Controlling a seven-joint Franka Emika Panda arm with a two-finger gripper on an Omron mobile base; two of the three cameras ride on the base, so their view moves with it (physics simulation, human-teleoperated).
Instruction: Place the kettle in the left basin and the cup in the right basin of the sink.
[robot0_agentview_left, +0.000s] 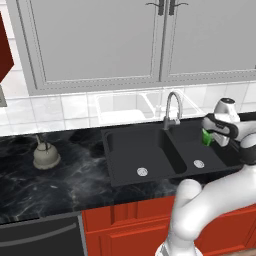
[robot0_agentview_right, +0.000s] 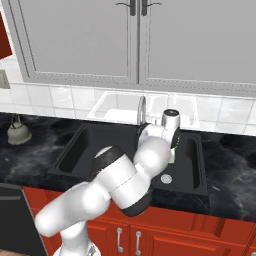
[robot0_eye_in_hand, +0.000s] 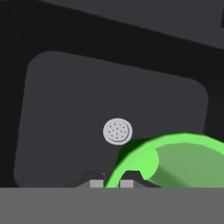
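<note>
Grey cabinets and white tiles back a dark marbled worktop (robot0_agentview_left: 75, 180) with the black sink (robot0_agentview_left: 112, 182) set into it and red cupboard fronts below. A chrome faucet (robot0_agentview_left: 172, 107) rises at the sink's far edge, between the two basins.

The arm reaches over the sink's right side, and the jaws (robot0_eye_in_hand: 108, 183) are narrowed on the cup (robot0_eye_in_hand: 183, 159), pinching its green rim between the two tips. In the left base view the cup (robot0_agentview_left: 206, 137) hangs above the right basin (robot0_agentview_left: 210, 152), not yet set down. The hand camera looks down at that basin's floor (robot0_eye_in_hand: 65, 109) and its round silver drain (robot0_eye_in_hand: 117, 131), which lies just beside the cup's rim.

The kettle (robot0_agentview_left: 46, 155) stands upright on the worktop, well to the left of the sink and apart from it, untouched. The left basin (robot0_agentview_left: 130, 150) holds nothing but its drain.

So, as I judge it, neither item is placed. The cup half is close: it needs lowering and releasing. The whole kettle half remains.
</note>
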